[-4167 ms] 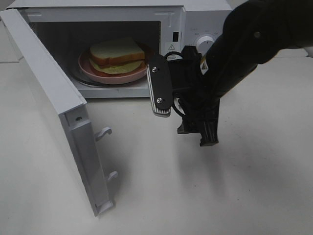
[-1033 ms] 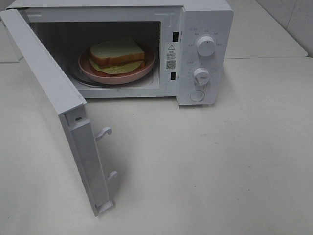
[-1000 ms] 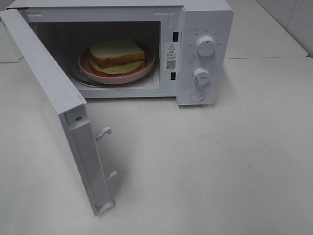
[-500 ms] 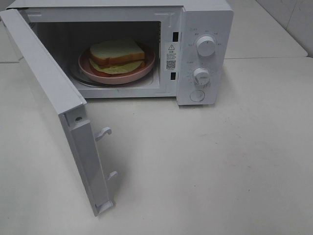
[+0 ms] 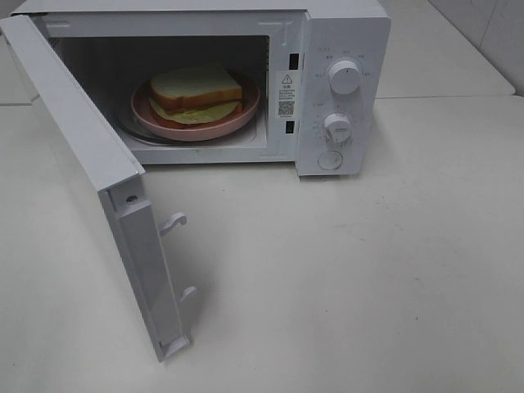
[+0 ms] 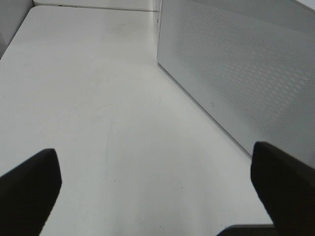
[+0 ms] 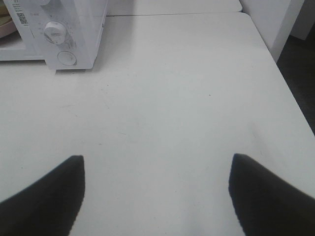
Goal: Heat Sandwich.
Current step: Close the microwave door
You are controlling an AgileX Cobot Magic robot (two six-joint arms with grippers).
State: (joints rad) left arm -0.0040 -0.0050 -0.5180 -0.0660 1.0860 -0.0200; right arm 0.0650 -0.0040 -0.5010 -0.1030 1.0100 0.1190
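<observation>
Sandwich (image 5: pixel 195 90): bread slices with filling, lying on a pink plate (image 5: pixel 237 123) inside the microwave (image 5: pixel 360 33), whose door (image 5: pixel 82 155) is swung wide. Judged light, soft and easily crushed or slid apart, so best moved by the stiff plate rim, never the bread. Left end effector (image 6: pixel 156 182) and right end effector (image 7: pixel 157 191): both spread wide, empty, over the counter (image 5: pixel 368 270).

Door (image 5: pixel 82 147) stands wide, walling off the left. Straight path over the table (image 5: pixel 368 270) to the cavity (image 5: pixel 106 65); headroom above sandwich (image 5: pixel 196 86) seems slim.
</observation>
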